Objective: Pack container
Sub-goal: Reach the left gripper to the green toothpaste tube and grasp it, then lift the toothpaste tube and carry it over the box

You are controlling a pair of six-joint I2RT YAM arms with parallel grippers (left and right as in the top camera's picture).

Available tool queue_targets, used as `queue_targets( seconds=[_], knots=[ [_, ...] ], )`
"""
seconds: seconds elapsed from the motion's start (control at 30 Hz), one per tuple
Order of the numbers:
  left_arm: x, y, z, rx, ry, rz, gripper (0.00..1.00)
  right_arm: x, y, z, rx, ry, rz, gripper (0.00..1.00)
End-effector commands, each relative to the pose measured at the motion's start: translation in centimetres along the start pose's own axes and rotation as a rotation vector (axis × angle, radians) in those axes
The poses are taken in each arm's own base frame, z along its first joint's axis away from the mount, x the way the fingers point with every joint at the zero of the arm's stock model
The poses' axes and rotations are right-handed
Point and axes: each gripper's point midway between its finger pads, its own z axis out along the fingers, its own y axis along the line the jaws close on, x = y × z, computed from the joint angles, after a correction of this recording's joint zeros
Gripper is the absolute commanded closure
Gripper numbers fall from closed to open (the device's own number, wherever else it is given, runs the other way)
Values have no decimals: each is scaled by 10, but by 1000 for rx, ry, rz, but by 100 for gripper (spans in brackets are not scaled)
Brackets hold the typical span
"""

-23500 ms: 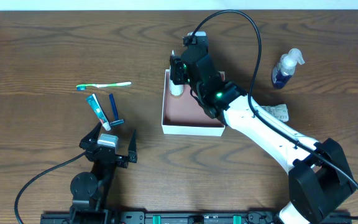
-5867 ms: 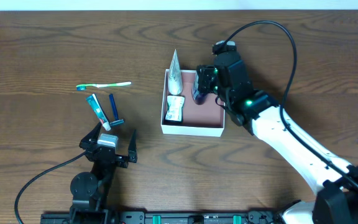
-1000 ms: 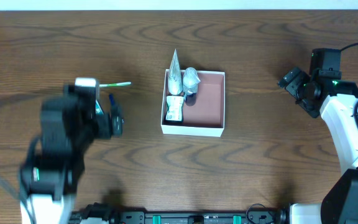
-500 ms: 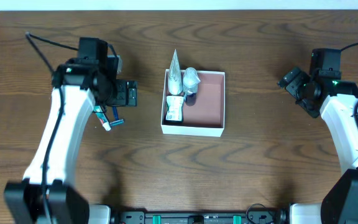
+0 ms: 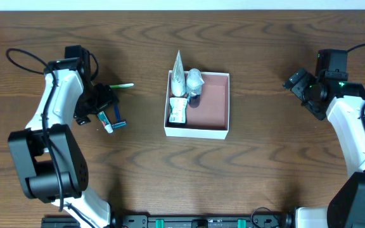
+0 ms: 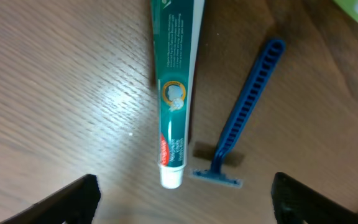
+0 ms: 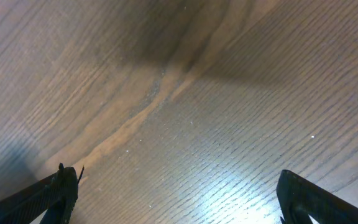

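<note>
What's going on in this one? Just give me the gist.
Two arms are packing toiletries into the white container. It already holds a white tube, a sachet and a pump bottle, all along the side nearer the left arm. The left gripper hovers over the toothpaste and blue razor on the table, fingers spread, holding nothing. A toothbrush lies close by. The right gripper is open over bare wood, away from the container.
</note>
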Motion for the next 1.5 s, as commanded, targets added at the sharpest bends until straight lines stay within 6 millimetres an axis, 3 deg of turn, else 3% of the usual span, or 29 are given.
queue_targets(
  seconds=[0.0,0.33,0.73,0.83,1.0,1.33,1.37,1.47],
  knots=[
    [-5,0,8,-8,-2,-67,18,-2,-2,1,7,-1,12,1],
    [-4,8,35,-28,47,-114,28,-2,-2,1,7,-1,12,1],
    [3,12,63,-64,118,-75,31,-2,-2,1,7,-1,12,1],
    [2,13,66,-66,122,-76,38,-2,-2,1,7,-1,12,1],
    [0,12,67,-61,113,-66,64,-2,-2,1,7,-1,12,1],
    [0,14,65,-66,114,42,81,-2,-2,1,7,-1,12,1],
    [0,14,64,-66,116,47,89,-2,-2,1,7,-1,12,1],
    [-1,13,58,-66,116,49,94,-2,-2,1,7,-1,12,1]
  ],
)
